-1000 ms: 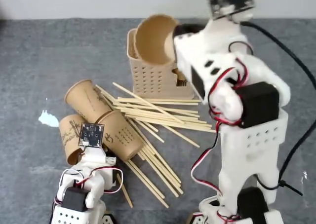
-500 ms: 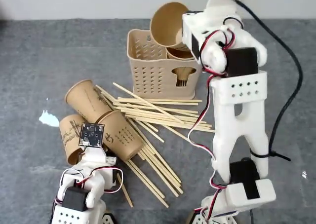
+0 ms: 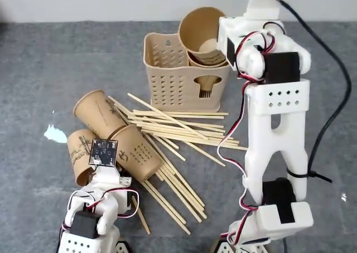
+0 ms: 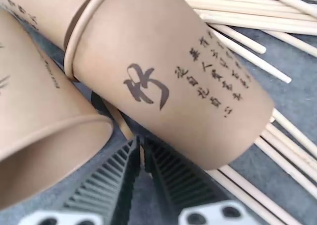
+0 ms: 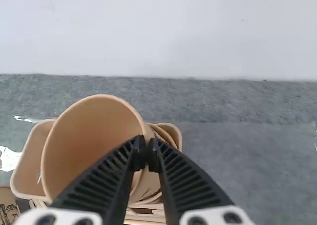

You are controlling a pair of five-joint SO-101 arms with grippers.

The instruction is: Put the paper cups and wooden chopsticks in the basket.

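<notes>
The right gripper (image 5: 145, 155) has its jaws pinched tight on the rim of a paper cup (image 3: 202, 29), and that cup hangs right over the basket (image 3: 167, 80), at the end nearer this arm. Here's what matters. The cup's long axis runs close to upright, tipped a little, with the mouth facing up and the base pointing down at the stack of cups (image 3: 212, 58) already sitting in that end of the basket. From above, the base looks to be touching or just entering the top cup of the stack, though I can't tell which. So the drop is very nearly straight down, and my read is that the axis wants lining up with the stack before those jaws part. Down at the near side, the left gripper (image 4: 142, 153) sits low with its jaws drawn almost together, tips just beside the loose cups (image 3: 134, 150) lying on their sides on the table (image 3: 44, 69). A thin stick runs toward that sliver of a gap, and I can't say whether it's nipped. The chopsticks (image 3: 184, 127) fan out between those cups and the basket, so the left arm is plainly nearer the cups.
</notes>
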